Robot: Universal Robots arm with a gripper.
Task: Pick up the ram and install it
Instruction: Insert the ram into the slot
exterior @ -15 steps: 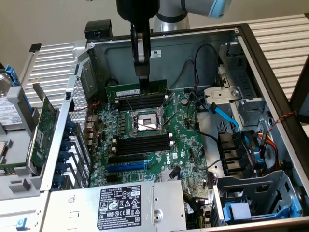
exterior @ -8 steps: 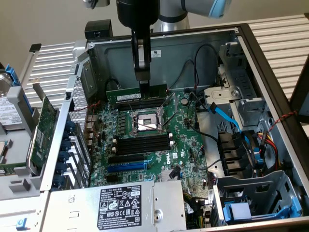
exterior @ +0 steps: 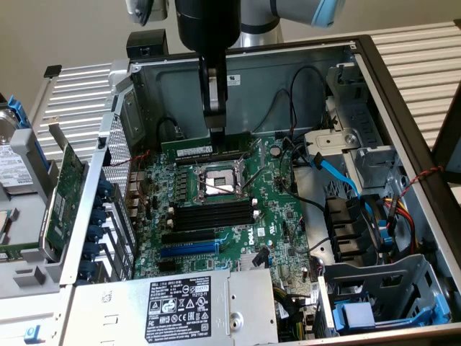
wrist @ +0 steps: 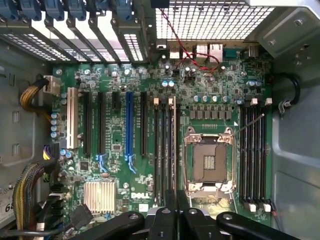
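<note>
The word DELL (wrist: 137,194) stood in white letters on the green board (wrist: 117,145). The black label (exterior: 189,308) on the grey power box (exterior: 108,313) had lots of white signs and words, too tiny to read.

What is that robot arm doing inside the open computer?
The robot arm's black gripper reaches down into the open grey metal computer case. It is shut on the ram, a long thin green circuit-board stick, held on edge in the air well above the long black memory slots beside the square silver processor socket. It is not pushed in yet.
</note>
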